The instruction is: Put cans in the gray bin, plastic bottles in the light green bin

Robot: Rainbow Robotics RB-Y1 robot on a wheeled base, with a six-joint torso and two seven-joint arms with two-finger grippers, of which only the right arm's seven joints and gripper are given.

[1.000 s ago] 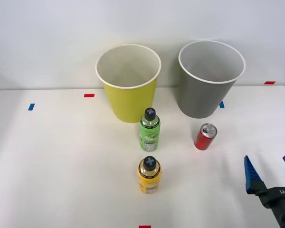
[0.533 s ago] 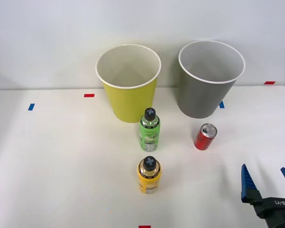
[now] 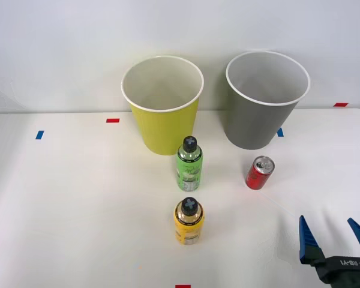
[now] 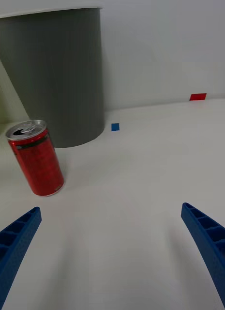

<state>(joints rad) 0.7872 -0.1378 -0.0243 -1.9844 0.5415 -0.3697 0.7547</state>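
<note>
Our right gripper (image 3: 335, 235) hangs low over the white table (image 3: 78, 210) with its blue fingers (image 4: 15, 242) spread wide and nothing between them. The red can (image 3: 260, 173) stands upright ahead of it and off toward our left finger, just in front of the gray bin (image 3: 265, 101). If we drive straight ahead, we judge that finger could clip the slim can and tip it or roll it against the bin wall. Bare table lies ahead of the tool; the green bottle (image 3: 189, 164), yellow bottle (image 3: 188, 221) and light green bin (image 3: 162, 102) sit well off to its left.
</note>
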